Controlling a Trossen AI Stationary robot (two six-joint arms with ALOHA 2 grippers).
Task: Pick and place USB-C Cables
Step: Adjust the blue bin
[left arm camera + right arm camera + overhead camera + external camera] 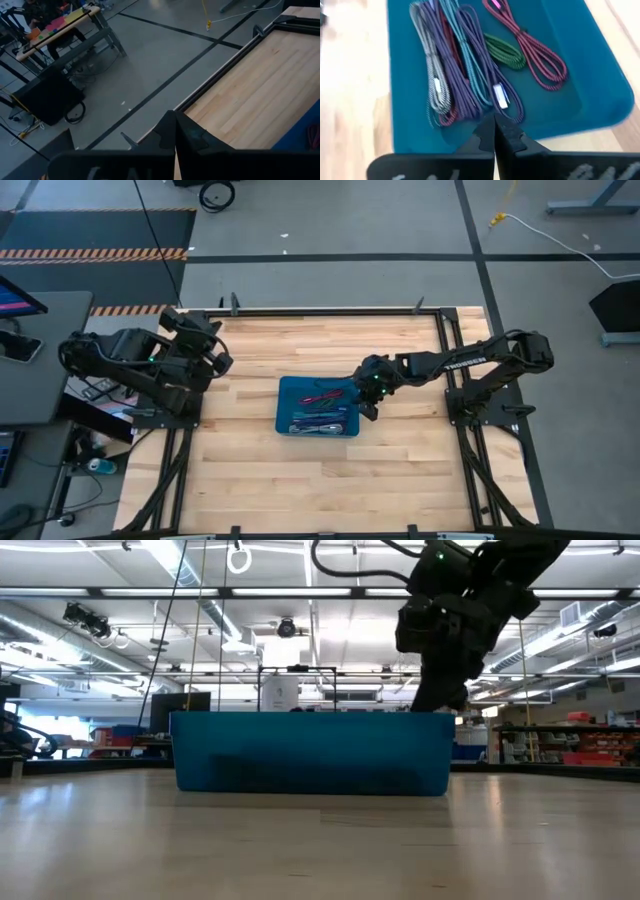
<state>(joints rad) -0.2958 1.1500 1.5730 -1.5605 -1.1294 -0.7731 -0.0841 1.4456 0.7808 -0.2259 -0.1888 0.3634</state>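
Several USB-C cables (470, 70) lie folded in a blue tray (288, 392): a grey one (432, 75), purple and teal ones side by side, a small green bundle (505, 50) and a maroon one (537, 57). In the high view they show as thin strands (320, 420) on the tray floor. My right gripper (495, 134) hangs shut and empty above the tray's right end (369, 406), just over its rim (440, 700). My left gripper (175, 137) is shut and parked at the table's left edge (220, 360).
The tray (312, 752) sits in the middle of the wooden table (250, 470), with bare wood on all sides. A black metal frame (330, 310) runs along the table's edges. The floor and workshop benches lie beyond it.
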